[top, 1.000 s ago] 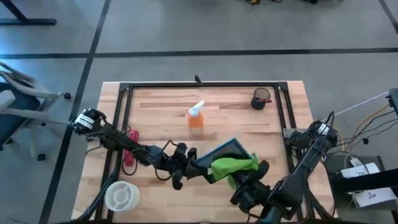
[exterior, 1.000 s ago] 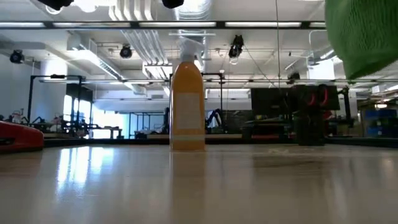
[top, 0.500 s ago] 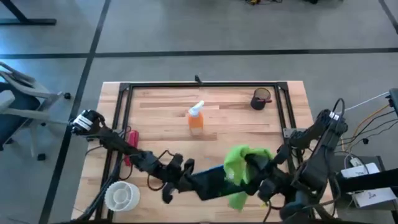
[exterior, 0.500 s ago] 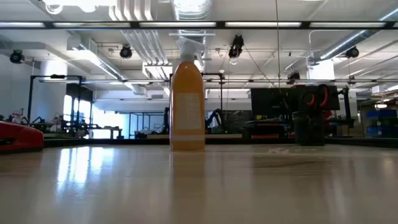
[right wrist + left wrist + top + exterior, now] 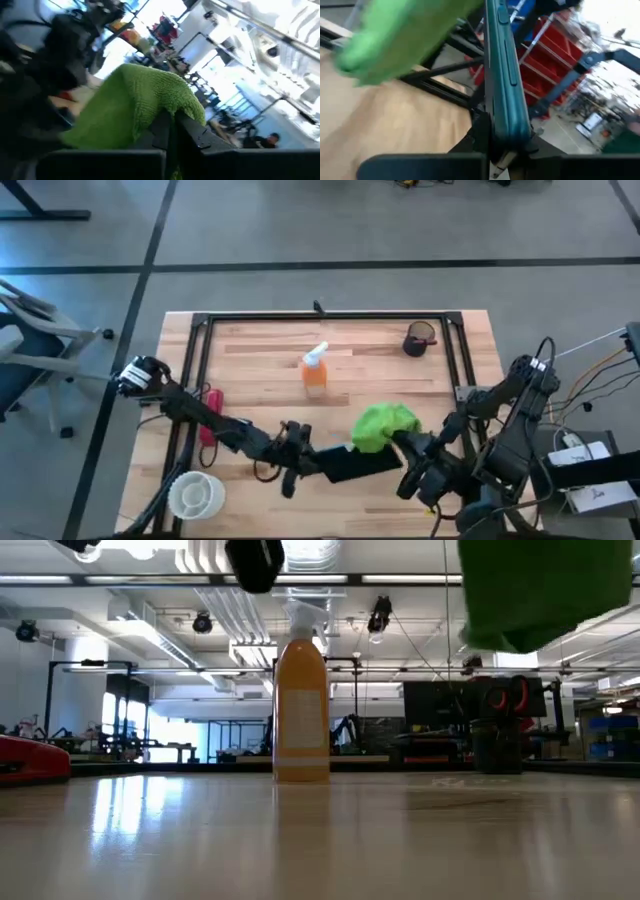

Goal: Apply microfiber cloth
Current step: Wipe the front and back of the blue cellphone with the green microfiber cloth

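Note:
The lime-green microfiber cloth (image 5: 384, 424) is bunched in the air near the table's middle, with my right gripper (image 5: 402, 444) shut on it. In the low view the cloth (image 5: 540, 590) hangs high above the tabletop. My left gripper (image 5: 305, 461) is shut on a dark flat tablet (image 5: 357, 464), which reaches toward the cloth. From above, the cloth overlaps the tablet's far right end; whether they touch, I cannot tell. In the left wrist view the cloth (image 5: 405, 35) is beside the tablet's face. My left gripper pinches the tablet's left end (image 5: 502, 131) between its two fingers, one on each flat face. The fingers come level from the table's left, along the tablet. The tablet is lifted clear of the table. My right gripper holds a bunched fold of the cloth (image 5: 150, 112) between its fingers (image 5: 192, 132); the bunch hides how many layers. It comes from the table's near right side. The cloth is clear of the table and bulges out past the fingers.
An orange spray bottle (image 5: 315, 370) stands upright behind the cloth, mid-table. A dark cup (image 5: 420, 340) is at the far right, a red object (image 5: 207, 426) lies under my left arm, and a white round container (image 5: 195, 495) sits at the near left corner.
My left gripper has taken the tablet toward the near edge and turned it from tilted, face up, to steeper, then come back a little. My right gripper has swung the cloth right and upward, then toward the far edge, where it now sits bunched at the tablet's right end.

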Controlling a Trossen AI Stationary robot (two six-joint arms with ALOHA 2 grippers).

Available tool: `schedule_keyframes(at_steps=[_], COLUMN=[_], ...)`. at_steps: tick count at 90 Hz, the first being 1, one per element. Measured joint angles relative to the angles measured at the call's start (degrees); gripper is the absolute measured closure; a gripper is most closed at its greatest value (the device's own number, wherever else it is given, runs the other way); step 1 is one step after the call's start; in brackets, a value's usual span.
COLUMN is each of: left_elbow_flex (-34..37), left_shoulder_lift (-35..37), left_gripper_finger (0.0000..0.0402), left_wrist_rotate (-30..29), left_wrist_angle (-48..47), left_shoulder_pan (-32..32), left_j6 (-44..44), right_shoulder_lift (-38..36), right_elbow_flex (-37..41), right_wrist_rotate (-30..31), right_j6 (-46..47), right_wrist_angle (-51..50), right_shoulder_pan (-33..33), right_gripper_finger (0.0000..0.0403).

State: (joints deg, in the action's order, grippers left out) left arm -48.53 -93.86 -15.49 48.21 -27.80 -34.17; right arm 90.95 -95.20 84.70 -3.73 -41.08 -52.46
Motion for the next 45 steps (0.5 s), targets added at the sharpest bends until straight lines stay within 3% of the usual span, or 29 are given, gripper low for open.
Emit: schedule_keyframes(at_steps=[12,45], left_elbow_flex=[-0.02,-0.02], left_shoulder_lift=[0.12,0.15], left_gripper_finger=[0.0395,0.0395], left_wrist_rotate=[0.24,-0.04], left_wrist_angle=[0.05,1.03], left_shoulder_pan=[1.17,2.05], left_j6=[-0.7,0.2], right_shoulder_lift=[0.54,8.17], right_elbow_flex=[0.63,1.58], right_wrist_rotate=[-4.51,-8.81], right_j6=[3.1,6.75], right_wrist_angle=[0.05,-0.14], right_shoulder_pan=[1.58,8.55], right_gripper_finger=[0.0403,0.0403])
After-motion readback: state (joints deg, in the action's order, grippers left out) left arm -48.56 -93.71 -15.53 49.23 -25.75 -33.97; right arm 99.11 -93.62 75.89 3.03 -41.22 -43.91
